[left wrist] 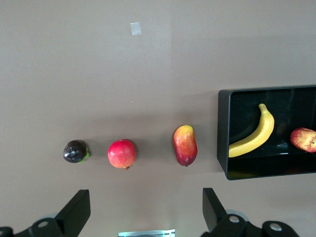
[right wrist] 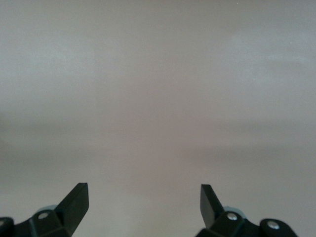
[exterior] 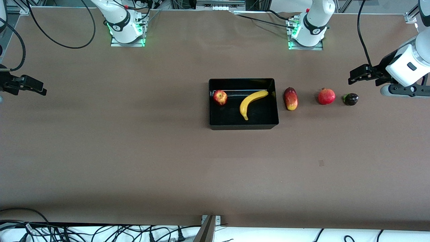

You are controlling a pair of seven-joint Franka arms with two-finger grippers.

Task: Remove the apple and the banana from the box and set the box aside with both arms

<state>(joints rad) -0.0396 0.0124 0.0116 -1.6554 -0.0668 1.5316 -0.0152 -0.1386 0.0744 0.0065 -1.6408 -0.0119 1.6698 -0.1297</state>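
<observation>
Brown matte tabletop [exterior: 134,151] fills the scene, with the black box [exterior: 243,125] as its one container, sitting near the middle of the table. Inside the box lie two fruits: the apple [exterior: 220,97] rests in the corner toward the right arm's end and farther from the front camera, and the banana [exterior: 252,102] lies slantwise across the floor of the box, its one tip close to the wall toward the left arm's end. Outside the box, in a row toward the left arm's end, sit an oblong red-yellow fruit [exterior: 290,98] just beside the box wall, then a round red crowned fruit [exterior: 326,96], then a small dark purple fruit [exterior: 350,99] farthest from the box. The left gripper [exterior: 356,76] hangs in the air past that row, well apart from the box, fingers spread wide and holding nothing. The right gripper [exterior: 33,87] hovers over bare table at the right arm's end, well apart from the box, fingers likewise spread and empty.
</observation>
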